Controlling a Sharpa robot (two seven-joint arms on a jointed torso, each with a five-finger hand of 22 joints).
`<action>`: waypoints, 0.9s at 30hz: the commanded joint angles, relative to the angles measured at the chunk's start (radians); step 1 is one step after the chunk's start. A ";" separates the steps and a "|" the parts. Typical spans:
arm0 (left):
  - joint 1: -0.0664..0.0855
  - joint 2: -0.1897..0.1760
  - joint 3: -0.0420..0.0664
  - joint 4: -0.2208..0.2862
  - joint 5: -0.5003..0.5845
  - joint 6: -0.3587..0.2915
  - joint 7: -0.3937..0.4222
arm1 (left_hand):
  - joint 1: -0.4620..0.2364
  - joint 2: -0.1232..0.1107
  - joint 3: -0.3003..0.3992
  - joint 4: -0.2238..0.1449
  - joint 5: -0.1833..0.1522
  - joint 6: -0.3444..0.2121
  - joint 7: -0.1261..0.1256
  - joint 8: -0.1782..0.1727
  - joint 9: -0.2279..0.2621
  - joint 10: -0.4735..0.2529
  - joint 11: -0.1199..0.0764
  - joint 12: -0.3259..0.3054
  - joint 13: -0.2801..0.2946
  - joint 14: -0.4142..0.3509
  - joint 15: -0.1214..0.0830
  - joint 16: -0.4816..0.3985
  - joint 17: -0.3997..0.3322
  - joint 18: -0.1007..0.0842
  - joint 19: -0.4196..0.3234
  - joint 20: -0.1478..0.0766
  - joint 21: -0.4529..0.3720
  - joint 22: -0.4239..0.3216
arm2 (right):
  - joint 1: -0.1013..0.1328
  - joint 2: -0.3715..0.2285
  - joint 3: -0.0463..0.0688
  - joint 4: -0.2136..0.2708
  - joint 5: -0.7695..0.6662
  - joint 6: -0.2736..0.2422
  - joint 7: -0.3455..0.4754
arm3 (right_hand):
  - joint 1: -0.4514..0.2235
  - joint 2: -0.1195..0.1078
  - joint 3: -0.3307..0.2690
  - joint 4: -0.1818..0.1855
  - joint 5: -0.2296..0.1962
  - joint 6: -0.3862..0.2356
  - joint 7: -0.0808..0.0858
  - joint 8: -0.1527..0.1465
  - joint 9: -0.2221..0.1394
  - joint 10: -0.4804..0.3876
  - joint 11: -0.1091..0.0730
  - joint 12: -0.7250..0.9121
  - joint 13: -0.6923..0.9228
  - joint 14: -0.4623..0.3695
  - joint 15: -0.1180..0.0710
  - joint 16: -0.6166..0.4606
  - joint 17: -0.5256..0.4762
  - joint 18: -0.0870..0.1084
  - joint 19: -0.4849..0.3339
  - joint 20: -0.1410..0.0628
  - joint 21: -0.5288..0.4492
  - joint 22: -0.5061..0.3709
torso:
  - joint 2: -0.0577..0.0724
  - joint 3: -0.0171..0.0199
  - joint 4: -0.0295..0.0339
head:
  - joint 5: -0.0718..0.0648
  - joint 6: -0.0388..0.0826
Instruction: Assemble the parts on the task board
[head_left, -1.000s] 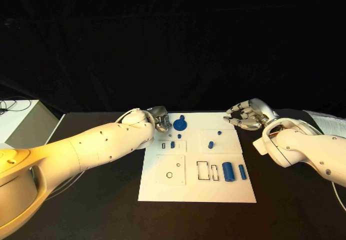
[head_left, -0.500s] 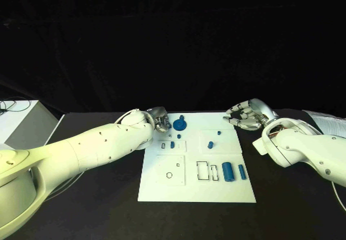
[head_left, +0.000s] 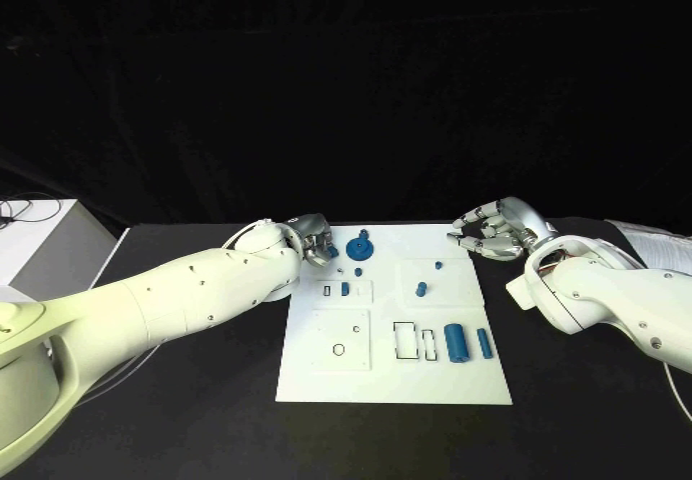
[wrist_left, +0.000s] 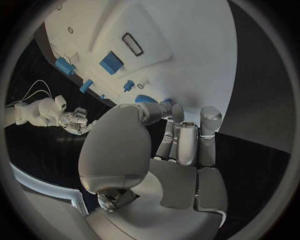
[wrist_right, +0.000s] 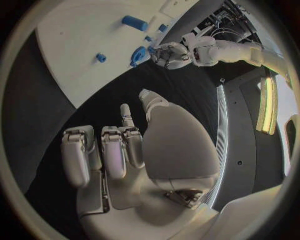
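The white task board (head_left: 325, 375) lies in the middle of the black table. A blue gear (head_left: 361, 246) sits near its far edge. My left hand (head_left: 312, 243) hovers at the board's far left corner beside the gear, fingers curled in, and pinches a small blue part (head_left: 330, 252) at its fingertips. The left wrist view shows the gear (wrist_left: 147, 99) just past those fingertips (wrist_left: 177, 114). My right hand (head_left: 492, 231) hangs off the board's far right corner, fingers loosely bent and apart, holding nothing. A blue cylinder (head_left: 456, 343) and bar (head_left: 485, 344) lie at the board's right.
More small blue pieces (head_left: 421, 290) (head_left: 345, 289) (head_left: 356, 270) stand mid-board, with rectangular slots (head_left: 405, 341) and a ring mark (head_left: 338, 350) nearer me. A white box (head_left: 36, 245) stands off the table's left; papers (head_left: 649, 236) lie at the far right.
My left hand has shifted slightly by the gear, and a small blue part now shows at its fingertips. The right hand has stayed put.
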 joint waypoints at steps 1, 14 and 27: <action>-0.001 -0.013 0.001 0.014 -0.006 -0.037 0.035 | -0.016 0.001 0.001 -0.009 0.006 0.023 -0.007 0.060 0.020 0.010 0.001 0.004 -0.001 0.009 -0.002 0.006 0.006 -0.019 0.007 0.001 0.005 0.004 | -0.001 -0.001 0.000 0.000 -0.008 0.014 0.007 | -0.012 -0.002 0.006 0.003 0.007 -0.009 -0.001 0.006 0.001 0.065 0.006 -0.003 0.227 0.097 0.005 -0.005 0.240 0.002 0.089 0.002 -0.007 0.242 | -0.001 -0.0009 0.0011 | 0.000 0.000; -0.014 -0.065 0.004 0.047 -0.003 -0.129 0.151 | -0.025 -0.005 0.019 -0.025 0.006 0.038 -0.012 0.061 0.016 0.025 -0.004 0.000 -0.003 0.019 -0.006 0.009 0.020 -0.021 0.014 -0.003 0.013 0.013 | -0.002 -0.005 0.000 0.000 -0.008 0.013 0.007 | -0.012 -0.002 0.006 0.003 0.007 -0.009 -0.001 0.006 0.001 0.065 0.006 -0.003 0.227 0.097 0.005 -0.005 0.240 0.002 0.089 0.002 -0.007 0.242 | 0.000 -0.0015 -0.0004 | 0.003 -0.001; -0.017 -0.074 0.001 0.049 -0.038 -0.102 0.155 | -0.027 -0.006 0.021 -0.026 0.006 0.039 -0.012 0.060 0.015 0.026 -0.004 -0.001 -0.004 0.019 -0.007 0.009 0.019 -0.020 0.014 -0.004 0.013 0.012 | -0.003 -0.006 0.000 0.000 -0.008 0.014 0.007 | -0.012 -0.002 0.006 0.003 0.007 -0.009 -0.001 0.006 0.001 0.065 0.006 -0.003 0.227 0.097 0.005 -0.005 0.240 0.002 0.089 0.002 -0.007 0.242 | 0.001 0.0024 -0.0011 | 0.007 -0.005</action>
